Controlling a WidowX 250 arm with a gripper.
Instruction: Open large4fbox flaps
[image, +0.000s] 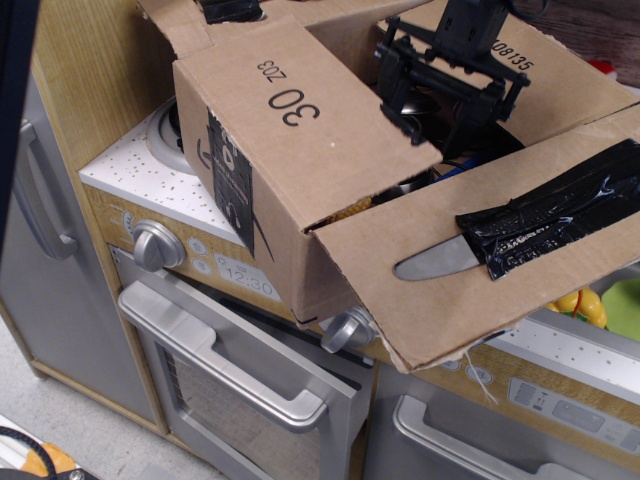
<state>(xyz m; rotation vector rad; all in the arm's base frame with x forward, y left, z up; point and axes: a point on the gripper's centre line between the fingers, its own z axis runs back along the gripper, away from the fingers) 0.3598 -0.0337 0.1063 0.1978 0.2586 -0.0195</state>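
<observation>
The large4fbox (262, 232) sits on a toy stove top. Its "30 203" flap (300, 130) lies over the left half, its free edge lifted a little so a gap shows underneath. The flap with the grey knife shape and black tape (480, 265) hangs outward toward the front right. The flap printed with numbers ending "08135" (565, 85) lies open at the back right. A fourth flap with black tape (190, 22) stands open at the back left. My black gripper (445, 105) is over the box opening, fingers spread, with one finger (397, 100) at the raised flap's edge.
The toy stove (130, 185) has knobs (155, 245), a clock panel and an oven door handle (235, 365) below the box. A grey fridge door with a handle (35, 200) stands at the left. Yellow and green items (595, 300) lie at the right. A dark blurred edge (12, 70) crosses the top left.
</observation>
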